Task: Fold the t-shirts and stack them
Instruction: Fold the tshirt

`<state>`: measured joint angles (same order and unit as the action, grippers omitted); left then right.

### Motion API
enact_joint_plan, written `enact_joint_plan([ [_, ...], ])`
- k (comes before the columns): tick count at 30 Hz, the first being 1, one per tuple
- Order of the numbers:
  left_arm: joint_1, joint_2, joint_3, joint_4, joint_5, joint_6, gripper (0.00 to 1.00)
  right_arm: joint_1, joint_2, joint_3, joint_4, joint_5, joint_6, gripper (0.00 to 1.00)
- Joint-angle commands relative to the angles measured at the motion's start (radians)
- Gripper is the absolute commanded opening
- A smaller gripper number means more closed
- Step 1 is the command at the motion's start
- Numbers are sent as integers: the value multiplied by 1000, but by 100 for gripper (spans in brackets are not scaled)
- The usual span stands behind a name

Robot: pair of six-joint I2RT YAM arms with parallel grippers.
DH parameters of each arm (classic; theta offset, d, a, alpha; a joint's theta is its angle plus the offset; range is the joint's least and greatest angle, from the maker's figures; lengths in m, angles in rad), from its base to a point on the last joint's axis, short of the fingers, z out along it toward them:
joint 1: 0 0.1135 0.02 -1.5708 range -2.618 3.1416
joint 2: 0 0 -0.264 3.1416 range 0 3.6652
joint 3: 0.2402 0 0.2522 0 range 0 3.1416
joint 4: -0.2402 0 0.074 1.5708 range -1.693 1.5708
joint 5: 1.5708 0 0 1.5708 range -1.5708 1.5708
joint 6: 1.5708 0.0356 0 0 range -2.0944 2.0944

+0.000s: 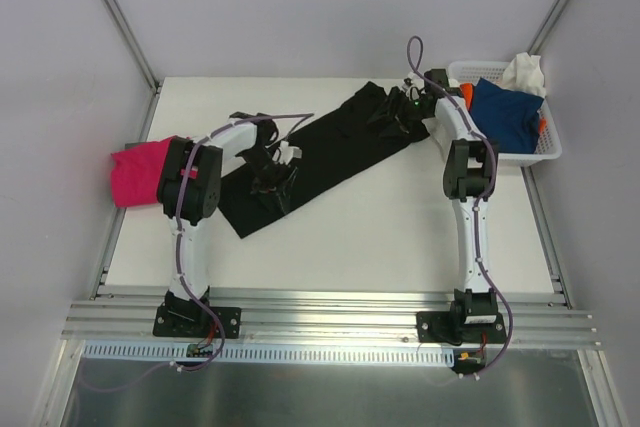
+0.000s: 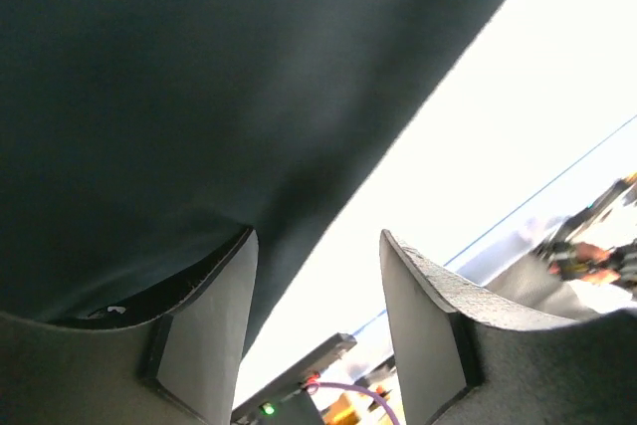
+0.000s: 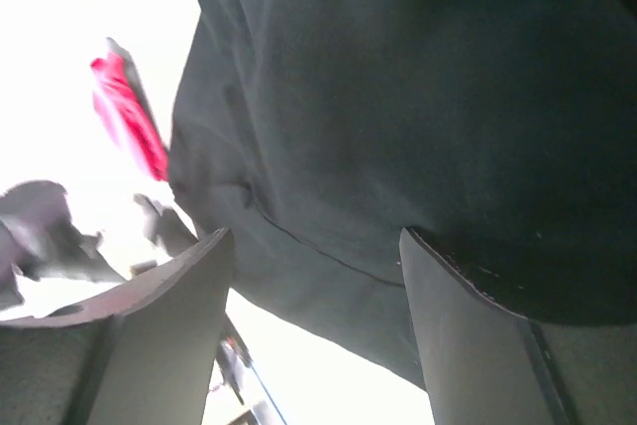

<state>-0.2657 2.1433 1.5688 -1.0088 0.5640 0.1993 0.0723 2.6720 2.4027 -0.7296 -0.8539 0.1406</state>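
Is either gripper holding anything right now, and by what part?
Nothing held: left gripper and right gripper are both open at the black t-shirt, with no cloth pinched.

The orange t-shirt [image 1: 466, 94] shows only slivers (the blue t-shirt [image 1: 505, 112] covers it); the left arm [image 1: 190, 182] overlaps the pink t-shirt [image 1: 135, 172].

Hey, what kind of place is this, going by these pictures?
Probably a robotics lab test cell, not a home or laundry. A left arm and right arm are bolted to an aluminium rail at the edge of a white table. Plain white panels enclose it, and a basket holds t-shirts.
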Motion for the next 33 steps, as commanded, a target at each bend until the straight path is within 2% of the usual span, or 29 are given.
enact_joint_plan([
  [1, -94, -100, -45, -24, 7, -32, 52, 30, 55, 61, 186, -57, 146, 72],
  [5, -151, -201, -37, -17, -24, -38, 53, 43, 16, 56, 191, -88, 126, 74],
  [10, -142, -273, 34, -16, -128, 23, 54, 41, -184, -46, 47, -16, -58, 76],
  [13, -95, -252, 68, -8, -130, 46, 55, 41, -289, -138, 1, 18, -85, 77],
  [17, -47, -140, 146, 15, -138, 86, 55, 50, -357, -238, -22, 13, -76, 77],
  [21, -17, -16, 237, 13, -128, 117, 55, 61, -345, -274, -28, 15, -72, 77],
  [26, 11, 107, 324, 13, -130, 135, 55, 61, -243, -189, -11, 16, -32, 77],
  [33, 29, 147, 327, 6, -153, 115, 55, 60, -118, -128, 24, -5, 23, 76],
])
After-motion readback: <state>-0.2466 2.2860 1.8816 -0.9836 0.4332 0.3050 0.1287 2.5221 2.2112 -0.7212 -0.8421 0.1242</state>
